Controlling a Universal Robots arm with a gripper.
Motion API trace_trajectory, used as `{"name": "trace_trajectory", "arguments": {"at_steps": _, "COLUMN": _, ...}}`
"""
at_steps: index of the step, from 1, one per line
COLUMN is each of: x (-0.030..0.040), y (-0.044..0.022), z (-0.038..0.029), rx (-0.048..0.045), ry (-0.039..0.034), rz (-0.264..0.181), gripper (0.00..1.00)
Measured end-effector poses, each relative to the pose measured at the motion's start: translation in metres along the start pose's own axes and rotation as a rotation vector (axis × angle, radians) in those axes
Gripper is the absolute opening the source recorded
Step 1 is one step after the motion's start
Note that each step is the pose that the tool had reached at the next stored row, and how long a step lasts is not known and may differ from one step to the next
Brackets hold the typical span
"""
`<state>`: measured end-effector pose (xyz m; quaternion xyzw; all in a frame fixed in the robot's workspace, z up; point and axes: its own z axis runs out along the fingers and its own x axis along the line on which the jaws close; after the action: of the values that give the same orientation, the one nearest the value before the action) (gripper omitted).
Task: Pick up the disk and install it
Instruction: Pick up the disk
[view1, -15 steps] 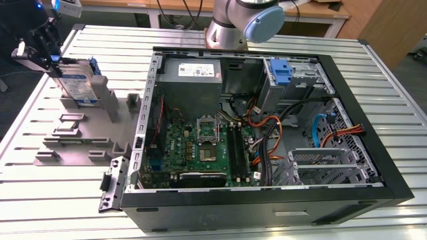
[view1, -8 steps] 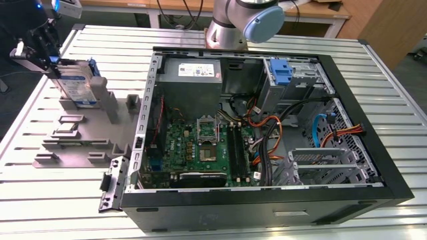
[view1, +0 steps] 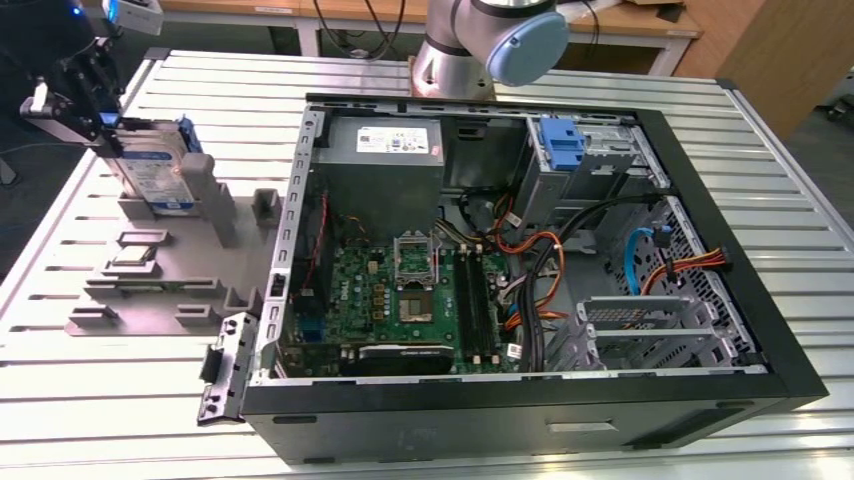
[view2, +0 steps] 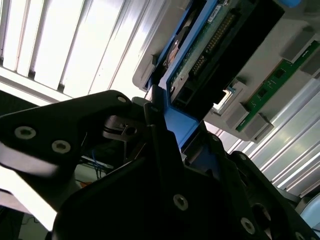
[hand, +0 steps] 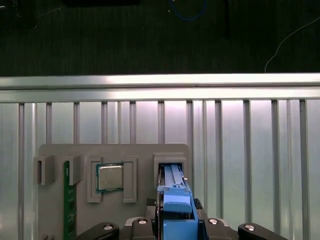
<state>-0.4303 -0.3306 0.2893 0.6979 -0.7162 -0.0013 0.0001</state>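
The disk (view1: 158, 170), silver-grey with a white-and-blue label in a blue plastic carrier, stands on edge at the back of the grey parts fixture (view1: 174, 275) on the exterior view's left. My gripper (view1: 104, 128) is at its upper end, shut on the carrier's edge. In the first wrist view the blue carrier (hand: 175, 200) runs from the fixture's slot (hand: 170, 161) back between my fingers. The second wrist view shows the dark fingers (view2: 150, 145) pressed against the blue carrier (view2: 177, 125) and the disk's circuit-board side (view2: 210, 40). Whether the disk still rests in the slot I cannot tell.
The open computer case (view1: 787, 300) lies to the exterior view's right, with a drive bay holding a blue bracket (view1: 563, 145), a grey power supply (view1: 387, 140) and loose cables. The fixture also holds a processor (hand: 109, 177) and a green memory stick (hand: 67, 210). The arm's base (view1: 467, 50) stands behind the case.
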Motion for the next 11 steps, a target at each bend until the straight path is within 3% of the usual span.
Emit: {"name": "trace_trajectory", "arguments": {"at_steps": 11, "x": 0.0000, "y": 0.0001, "z": 0.0000, "rx": 0.0006, "ry": 0.0000, "rz": 0.000, "gripper": 0.37}}
